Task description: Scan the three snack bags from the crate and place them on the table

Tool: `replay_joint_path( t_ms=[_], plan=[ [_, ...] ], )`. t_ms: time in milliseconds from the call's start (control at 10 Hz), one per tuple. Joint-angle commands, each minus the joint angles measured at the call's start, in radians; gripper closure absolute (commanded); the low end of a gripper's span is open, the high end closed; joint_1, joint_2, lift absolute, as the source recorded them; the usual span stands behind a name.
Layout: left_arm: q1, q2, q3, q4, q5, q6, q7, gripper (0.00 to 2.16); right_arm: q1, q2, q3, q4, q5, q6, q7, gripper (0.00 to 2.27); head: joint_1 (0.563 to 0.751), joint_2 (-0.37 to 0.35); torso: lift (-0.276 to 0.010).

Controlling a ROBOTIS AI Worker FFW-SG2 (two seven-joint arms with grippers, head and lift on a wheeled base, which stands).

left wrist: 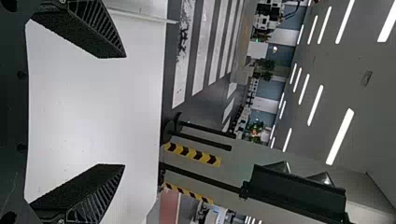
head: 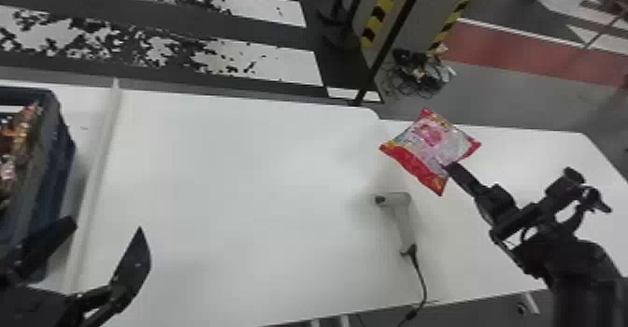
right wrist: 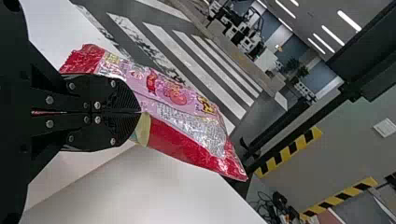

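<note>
Holds a red, pink and silver snack bag (head: 427, 146) with the right gripper (head: 446, 166), pinching it narrowly, with the tips drawn together on the bag in the right wrist view. Has this bag up in the air over the white tabletop (head: 233, 176), at the right of the head view, slanted, with a red band along one side. Shows much of it jutting out past the fingertips.

Holds nothing with the left gripper (head: 106, 225), spread wide near the lower left of the head view, close by the blue crate (head: 63, 139). Shows bare tabletop between the parted left fingers in the left wrist view.

Has more packets (head: 21, 130) in the crate, too cut off at the left edge to count. Has a raised white strip (head: 100, 153) on the tabletop, just beside the crate.

Has a light grey handheld scanner (head: 399, 209) on the tabletop, near the held bag and well apart from the crate, with a black cable (head: 423, 279) running from its handle towards the near edge.
</note>
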Motion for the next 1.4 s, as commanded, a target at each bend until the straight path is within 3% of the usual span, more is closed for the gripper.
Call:
replay_joint_path(
  t_ms=[0,300,600,700,800,900,1300],
  plan=[
    [0.009,-0.001,-0.003,-0.007,0.0,-0.006,0.0,0.02,-0.016,-0.011,-0.004,0.06,0.004,-0.058,-0.047,2.25,0.695,-0.35,-0.062],
    [0.021,-0.002,-0.001,-0.011,0.002,-0.012,0.0,0.02,-0.011,-0.017,-0.005,0.125,0.027,-0.184,-0.228,2.25,0.695,-0.35,-0.062],
    [0.027,-0.002,-0.004,-0.008,0.0,-0.022,0.0,0.02,-0.017,-0.035,-0.005,0.223,0.04,-0.297,-0.292,2.25,0.695,-0.35,-0.062],
    [0.027,-0.004,-0.007,-0.008,0.0,-0.025,0.0,0.02,-0.019,-0.038,-0.001,0.244,0.05,-0.297,-0.332,2.03,0.695,-0.35,-0.062],
    [0.027,-0.004,-0.007,-0.005,0.0,-0.025,0.0,0.02,-0.017,-0.038,0.005,0.247,0.075,-0.291,-0.34,0.82,0.695,-0.35,-0.062],
    [0.027,-0.004,-0.007,-0.005,0.0,-0.025,0.0,0.02,-0.016,-0.038,0.012,0.252,0.089,-0.291,-0.358,0.0,0.695,-0.35,-0.062],
    [0.029,-0.004,-0.018,-0.001,0.0,-0.04,-0.009,0.02,-0.005,-0.052,0.016,0.286,0.086,-0.276,-0.356,0.06,0.695,-0.35,-0.062]
  ],
)
